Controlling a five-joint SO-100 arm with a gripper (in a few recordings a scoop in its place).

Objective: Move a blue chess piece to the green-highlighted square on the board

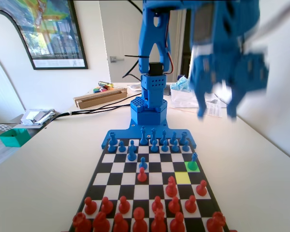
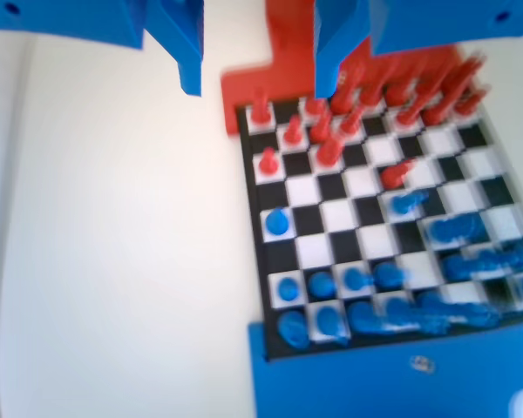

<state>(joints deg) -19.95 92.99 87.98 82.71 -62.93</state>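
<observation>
One pale bench (image 1: 48,164) carries the board (image 1: 117,168), its black and white squares running toward the blue arm at the far end of the fixed view. High over the bench's right side in that view, well clear of the board, hangs the end effector (image 1: 216,112), blurred, its two jaws apart with nothing between them. The green-highlighted square (image 1: 193,166) lies near the board's right edge, and the blue chess piece (image 1: 193,162) stands upright on it.
</observation>
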